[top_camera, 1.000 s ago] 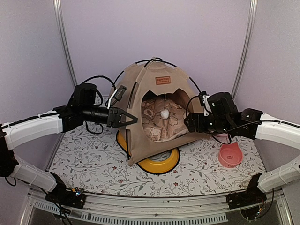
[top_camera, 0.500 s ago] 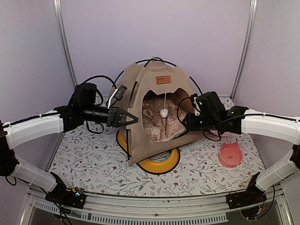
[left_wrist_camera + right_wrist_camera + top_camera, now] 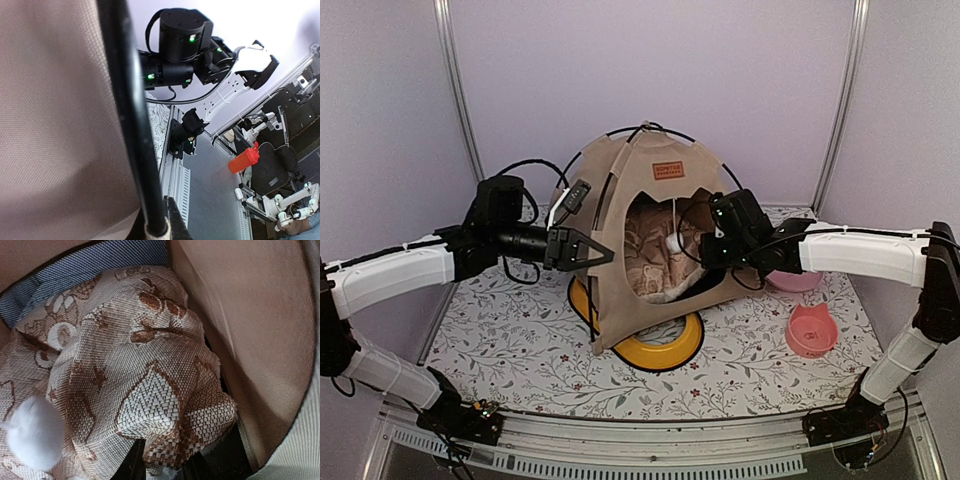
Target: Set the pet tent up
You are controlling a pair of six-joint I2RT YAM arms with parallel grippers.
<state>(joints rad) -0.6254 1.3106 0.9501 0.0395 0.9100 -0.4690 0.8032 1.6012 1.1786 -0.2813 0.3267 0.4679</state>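
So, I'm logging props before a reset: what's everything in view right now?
pet tent: one, tan, middle of mat
pole: one close up, black, against tent wall
cushion: one, brown-patterned, inside tent
pompom: one, white, beside cushion
tray: one, yellow, under tent
bowls: two, pink, right of tent
mat: one, floral, under everything
left hand: one, black, shut on pole
right hand: one, black, closed on cushion corner

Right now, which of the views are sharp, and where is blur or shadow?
Top external: evenly lit and sharp, only the inside of the pet tent is shadowed. Left wrist: the black pole is too near, so soft. Right wrist: the cushion weave is sharp, the pompom washed out.
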